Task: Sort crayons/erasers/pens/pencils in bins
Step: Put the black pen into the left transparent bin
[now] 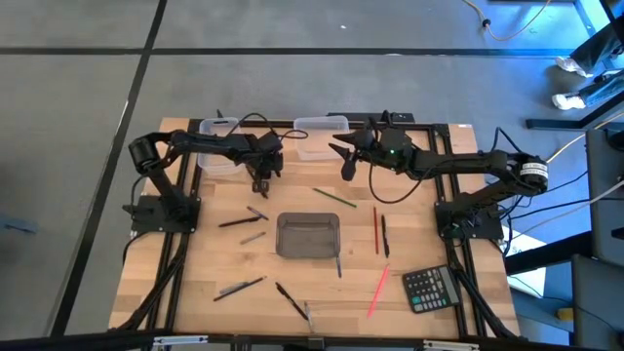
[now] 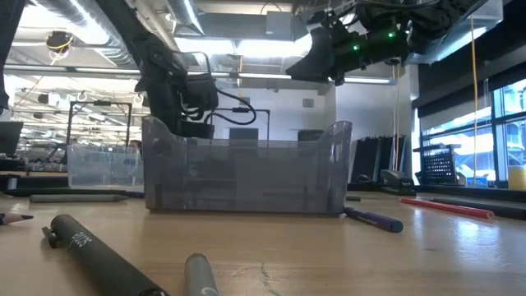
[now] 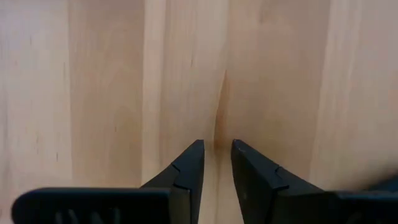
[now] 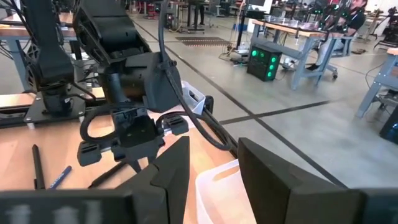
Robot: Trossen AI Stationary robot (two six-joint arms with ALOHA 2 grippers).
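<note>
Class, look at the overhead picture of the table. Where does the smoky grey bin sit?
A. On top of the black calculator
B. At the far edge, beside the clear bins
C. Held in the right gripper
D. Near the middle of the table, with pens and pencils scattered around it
D: in the high view the smoky grey bin stands alone near the table's middle, loose pens and pencils lying around it.

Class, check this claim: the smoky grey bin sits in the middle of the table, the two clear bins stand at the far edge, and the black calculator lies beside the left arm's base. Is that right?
One detail is wrong. The high view shows the calculator near the right arm's base, not the left's. The rest holds: the smoky grey bin sits mid-table, and the two clear bins stand at the far edge.
</note>
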